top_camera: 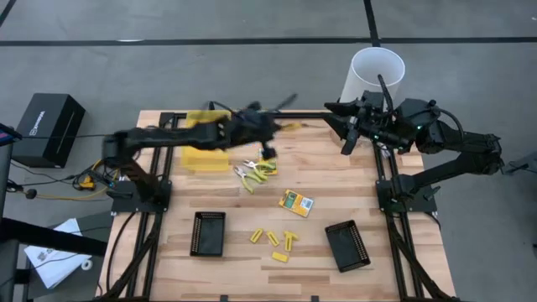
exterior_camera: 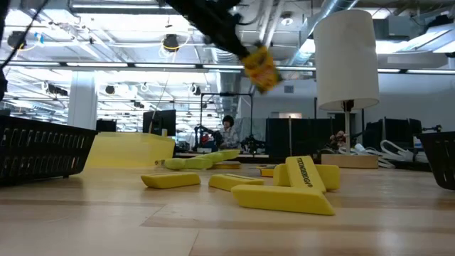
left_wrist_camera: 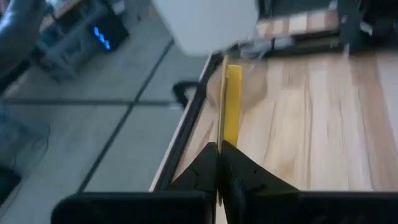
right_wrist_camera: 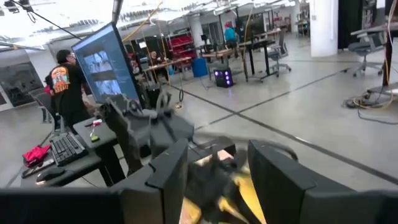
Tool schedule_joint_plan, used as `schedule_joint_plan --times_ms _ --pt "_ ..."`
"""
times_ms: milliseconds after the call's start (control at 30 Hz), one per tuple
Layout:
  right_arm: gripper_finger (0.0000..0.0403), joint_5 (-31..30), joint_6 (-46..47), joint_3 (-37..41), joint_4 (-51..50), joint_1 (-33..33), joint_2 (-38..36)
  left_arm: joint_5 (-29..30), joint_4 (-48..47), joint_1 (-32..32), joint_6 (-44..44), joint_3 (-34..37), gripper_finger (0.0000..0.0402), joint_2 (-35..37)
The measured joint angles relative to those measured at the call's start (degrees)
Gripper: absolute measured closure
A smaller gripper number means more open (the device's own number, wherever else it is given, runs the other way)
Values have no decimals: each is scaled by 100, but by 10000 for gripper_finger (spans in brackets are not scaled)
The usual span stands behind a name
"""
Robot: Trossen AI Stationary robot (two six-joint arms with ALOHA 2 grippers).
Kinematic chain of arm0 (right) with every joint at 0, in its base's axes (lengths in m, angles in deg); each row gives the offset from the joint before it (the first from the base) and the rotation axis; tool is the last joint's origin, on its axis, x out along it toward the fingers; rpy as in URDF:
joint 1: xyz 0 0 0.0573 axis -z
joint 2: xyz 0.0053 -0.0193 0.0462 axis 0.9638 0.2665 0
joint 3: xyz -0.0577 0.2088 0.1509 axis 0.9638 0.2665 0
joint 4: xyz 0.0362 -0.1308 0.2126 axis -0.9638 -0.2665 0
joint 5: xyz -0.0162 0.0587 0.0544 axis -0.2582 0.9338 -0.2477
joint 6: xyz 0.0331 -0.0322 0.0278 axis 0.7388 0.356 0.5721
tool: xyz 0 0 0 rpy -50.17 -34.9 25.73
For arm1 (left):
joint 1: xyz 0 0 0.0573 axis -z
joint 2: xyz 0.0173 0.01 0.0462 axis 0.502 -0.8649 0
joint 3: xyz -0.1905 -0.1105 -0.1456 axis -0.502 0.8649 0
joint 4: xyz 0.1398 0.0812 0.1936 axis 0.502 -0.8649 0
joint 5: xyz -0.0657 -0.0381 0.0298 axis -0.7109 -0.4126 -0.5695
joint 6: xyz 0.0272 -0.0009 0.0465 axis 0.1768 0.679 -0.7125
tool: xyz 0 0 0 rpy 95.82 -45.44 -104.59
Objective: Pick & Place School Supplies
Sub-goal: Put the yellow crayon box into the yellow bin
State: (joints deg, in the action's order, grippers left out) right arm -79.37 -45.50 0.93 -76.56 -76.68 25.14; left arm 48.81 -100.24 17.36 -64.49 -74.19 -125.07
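My left gripper (top_camera: pixel 281 126) is raised over the table's far middle, shut on a small flat yellow-orange packet (exterior_camera: pixel 261 69). On the wood below lie a plier-like tool with yellow-green handles (top_camera: pixel 252 172), another packet (top_camera: pixel 296 202) and several yellow stubby pieces (top_camera: pixel 273 239), which also show close up in the low view (exterior_camera: pixel 284 195). My right gripper (top_camera: pixel 346 130) hangs open high at the far right, with nothing between its fingers (right_wrist_camera: pixel 273 174). My left gripper pinches one end of the packet (left_wrist_camera: pixel 229 138) between its two fingers, which meet on its flat faces. The packet sticks out past the fingertips, seen edge-on in the wrist view. It hangs tilted and clear of the table (exterior_camera: pixel 261 69).
Two black trays (top_camera: pixel 208 233) (top_camera: pixel 346 245) lie near the front edge. A translucent yellow container (top_camera: pixel 205 151) sits at the far left under my left arm. A white cylinder (top_camera: pixel 373 75) stands beyond the far right corner. The yellow stubby pieces lie between the trays.
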Motion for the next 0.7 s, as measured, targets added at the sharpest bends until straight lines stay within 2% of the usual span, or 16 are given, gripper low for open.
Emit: schedule_joint_plan --times_ms 400,533,700 --pt "244 0 -350 0 575 -11 5 -26 -3179 -1286 147 0 401 1622" --pt "244 2 -351 -4 587 -6 104 -87 -3720 -1514 332 67 401 1844" --pt "244 2 -348 -4 612 -4 269 -382 -3829 -1781 637 943 401 2145"
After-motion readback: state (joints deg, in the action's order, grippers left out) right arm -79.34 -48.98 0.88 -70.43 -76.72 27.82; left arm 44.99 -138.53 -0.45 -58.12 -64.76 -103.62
